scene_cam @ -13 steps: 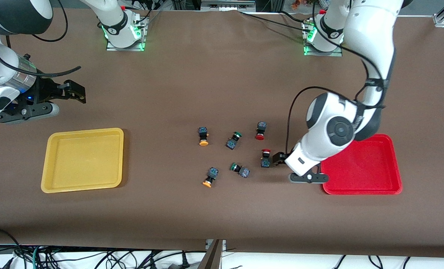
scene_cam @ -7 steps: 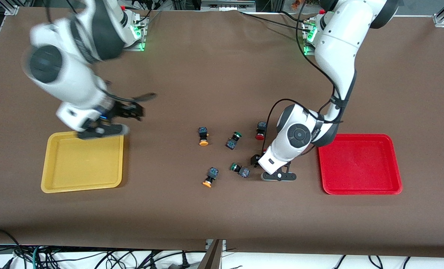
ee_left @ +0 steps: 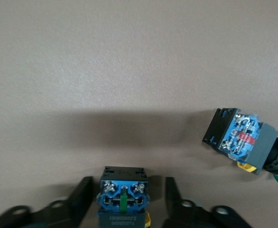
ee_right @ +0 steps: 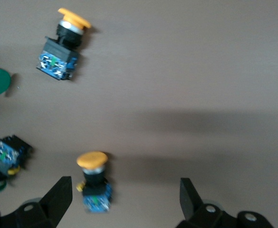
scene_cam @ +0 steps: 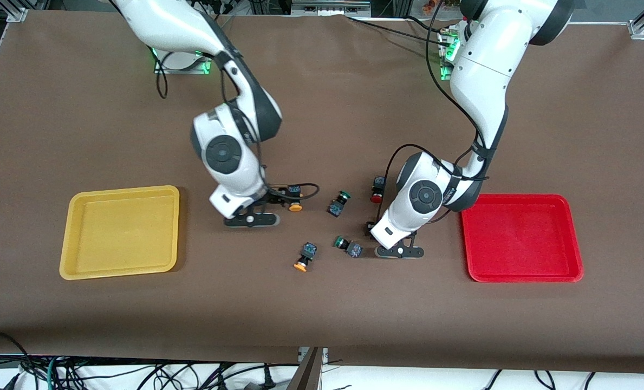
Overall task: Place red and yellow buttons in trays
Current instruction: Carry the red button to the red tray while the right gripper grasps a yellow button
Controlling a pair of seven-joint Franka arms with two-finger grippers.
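The left arm is down in the button cluster mid tabletop; the right is still well above it, coming down. The left tool (ee_left: pixel 128 185) is low over the tabletop at about 9 o'clock of the red tray (scene_cam: pixel 522 197). Its fingers sit on either side of a straddled button (ee_left: pixel 123 202), with a sliver of gap showing, so it's released, not clamped on yet. Can't see that one's cap, just the dark body and blue terminals. The right tool (ee_right: pixel 124 187) is spread wide with one yellow button (ee_right: pixel 93 183) below its fingers, closer to one finger, cap pointing away from the wrist. That spot is roughly 3 o'clock of the yellow tray (scene_cam: pixel 121 189). The second yellow button (scene_cam: pixel 305 255) lies loose at about 6 o'clock from the first. A red button (scene_cam: pixel 376 189) sits at 12 o'clock of the left tool. Two green buttons are in the middle, one (scene_cam: pixel 339 203) at 3 o'clock of the right tool, the other (scene_cam: pixel 349 246) just beside the left tool. No buttons in the trays so far.
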